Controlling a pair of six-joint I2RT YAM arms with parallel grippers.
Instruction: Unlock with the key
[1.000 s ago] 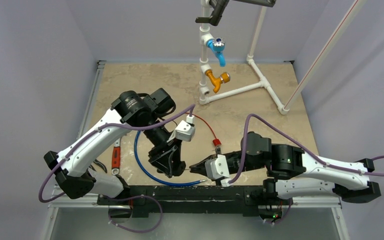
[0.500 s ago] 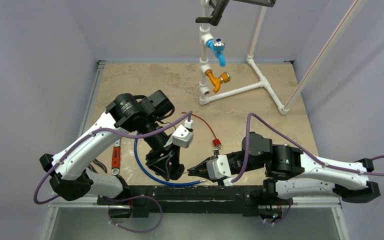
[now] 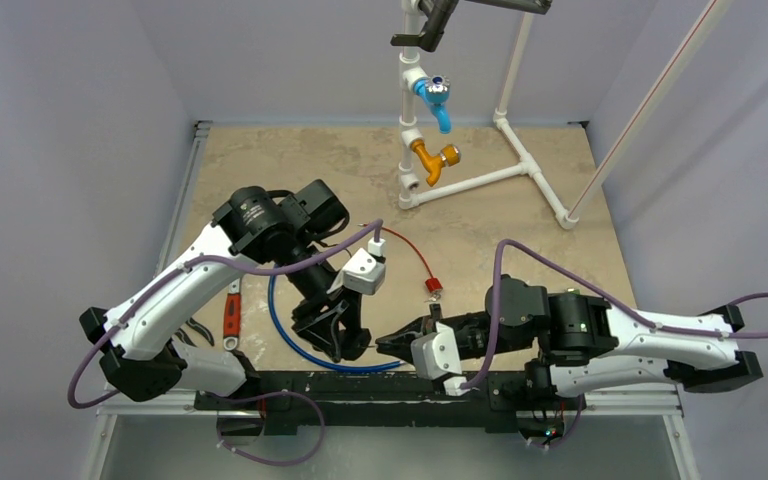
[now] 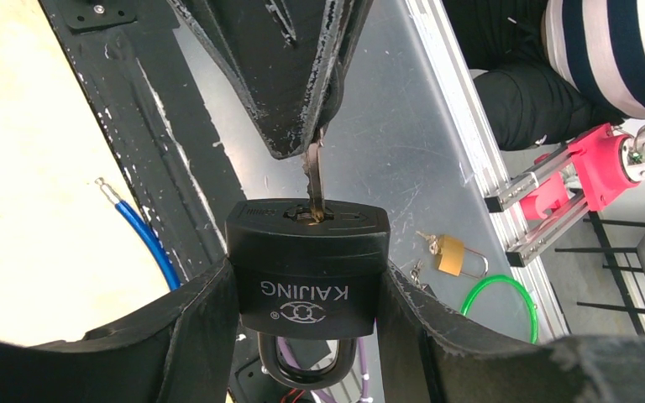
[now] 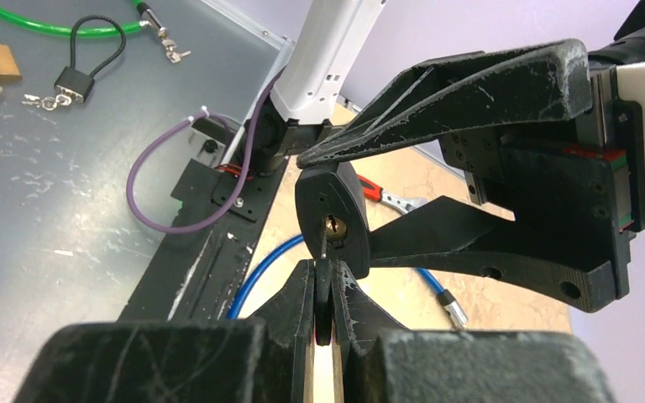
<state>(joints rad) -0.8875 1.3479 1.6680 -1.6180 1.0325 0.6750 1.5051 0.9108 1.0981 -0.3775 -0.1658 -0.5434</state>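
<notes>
Squarely in the lower middle of the left wrist view sits the padlock, a squat black block stamped KAIJING with its dark shackle hanging toward the bottom edge. It is clamped on both sides by the left gripper. From the top of the frame the right gripper points down, pinched tight on the key — its blade stands in the keyhole on the padlock's upper face.

Unlocking bid: the key's head is concealed inside the right gripper; its blade tip is buried in the padlock, whose flanks are covered by the left gripper.
</notes>
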